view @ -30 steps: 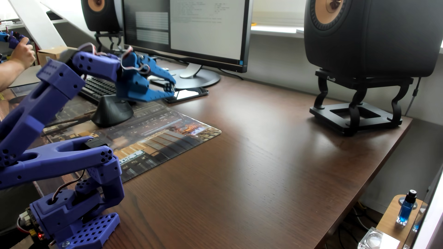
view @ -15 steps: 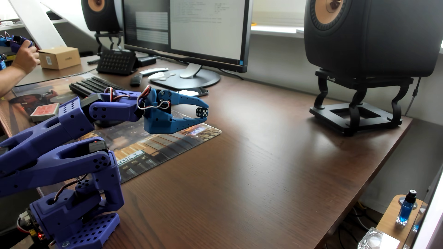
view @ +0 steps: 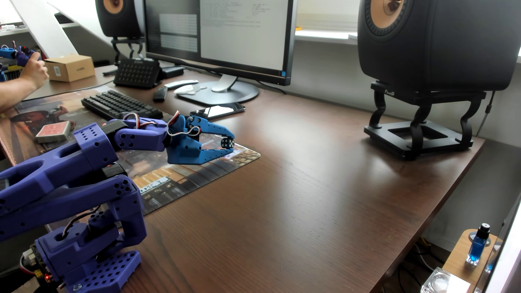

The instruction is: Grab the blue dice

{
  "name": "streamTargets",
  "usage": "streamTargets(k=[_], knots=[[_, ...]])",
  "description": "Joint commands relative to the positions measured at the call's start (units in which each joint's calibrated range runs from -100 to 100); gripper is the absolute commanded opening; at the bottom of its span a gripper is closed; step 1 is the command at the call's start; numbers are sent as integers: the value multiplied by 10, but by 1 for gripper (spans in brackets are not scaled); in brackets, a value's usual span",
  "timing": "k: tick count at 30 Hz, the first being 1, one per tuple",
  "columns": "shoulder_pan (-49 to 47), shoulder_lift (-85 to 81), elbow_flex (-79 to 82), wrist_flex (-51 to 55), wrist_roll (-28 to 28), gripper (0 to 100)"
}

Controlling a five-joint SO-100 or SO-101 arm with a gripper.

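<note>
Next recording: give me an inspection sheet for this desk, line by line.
Surface: dark wooden desk, printed desk mat under the arm.
Job's things: blue dice held off the desk between the fingers.
Clutter: card deck, keyboard, phone, cardboard box.
Grippers: gripper shut on the dice.
Cables: servo wires looped at the wrist.
Surroundings: monitor, speaker on stand, blue bottle, a person's hand.

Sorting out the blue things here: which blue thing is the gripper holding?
The tiny dark dice with white pips, pinched at the gripper tips above the desk mat. The blue bottle stands untouched far right on a wooden shelf.
</note>
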Motion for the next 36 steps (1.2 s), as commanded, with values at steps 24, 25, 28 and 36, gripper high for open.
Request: streamTargets(k=[24,25,28,36], knots=[[13,-10,-7,-16,6,23],[13,-10,-7,-16,6,23],[13,-10,-7,-17,6,23],[13,-10,-7,-13,6,23]])
